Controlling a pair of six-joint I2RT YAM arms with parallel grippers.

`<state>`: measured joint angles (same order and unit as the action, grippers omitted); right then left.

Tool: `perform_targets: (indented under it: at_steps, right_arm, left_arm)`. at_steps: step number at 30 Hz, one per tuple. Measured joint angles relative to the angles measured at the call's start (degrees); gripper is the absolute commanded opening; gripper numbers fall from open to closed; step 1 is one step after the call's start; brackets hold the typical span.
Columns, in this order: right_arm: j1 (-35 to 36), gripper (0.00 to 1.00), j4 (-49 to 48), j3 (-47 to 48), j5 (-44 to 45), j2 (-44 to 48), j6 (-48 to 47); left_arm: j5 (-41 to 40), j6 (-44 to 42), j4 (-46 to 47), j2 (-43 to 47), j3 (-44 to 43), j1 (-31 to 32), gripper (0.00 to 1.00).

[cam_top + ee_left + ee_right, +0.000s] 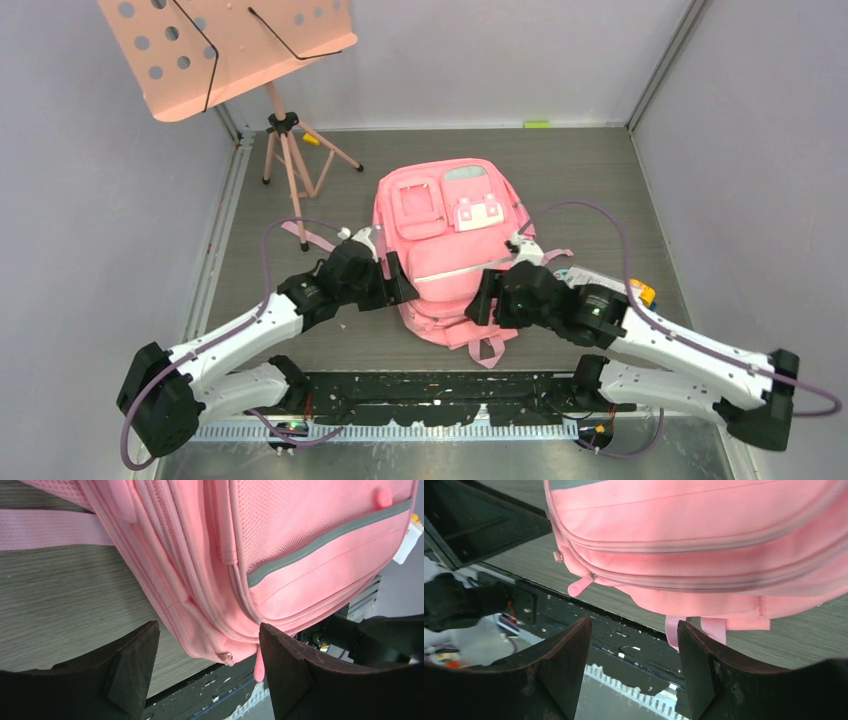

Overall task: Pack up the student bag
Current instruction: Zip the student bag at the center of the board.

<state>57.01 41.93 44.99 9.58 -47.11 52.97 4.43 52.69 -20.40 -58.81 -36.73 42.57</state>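
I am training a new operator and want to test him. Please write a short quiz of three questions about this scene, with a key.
1. True or false: the bag lies front up.
2. Where is the stand? A: far left. B: far right. C: on the bag.
3. Fill in: the left gripper and the right gripper are both ____.
Key: 1 true; 2 A; 3 open.

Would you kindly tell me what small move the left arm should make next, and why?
Probably ease the left gripper forward and slightly sideways, so its open jaws straddle the pink zip pull hanging off the near corner of the soft pink fabric backpack. The zips look closed, the pull sits just beside one finger, and nothing is held yet.
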Motion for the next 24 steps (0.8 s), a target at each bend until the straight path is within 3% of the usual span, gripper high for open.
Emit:
perform_targets:
  at_steps: [4, 8, 15, 24]
  right_arm:
    - [11.5, 0.71, 0.04, 5.42, 9.49, -10.93, 1.05]
    - [18.08, 0.71, 0.11, 14.12, 15.54, -23.3, 0.66]
    - [21.33, 0.69, 1.2, 23.65, 19.54, -37.27, -1.03]
    - [23.63, 0.62, 6.4, 28.22, 20.65, -45.18, -1.4]
  left_arm:
    - [0.31, 0.98, 2.64, -1.42, 0.39, 0.0, 0.66]
    - [0.79, 1.29, 3.91, -2.71, 0.79, 0.0, 0.62]
    - [1.2, 1.57, 4.74, -2.78, 1.57, 0.0, 0.51]
    - [-0.83, 1.18, 2.47, 1.38, 2.6, 0.0, 0.56]
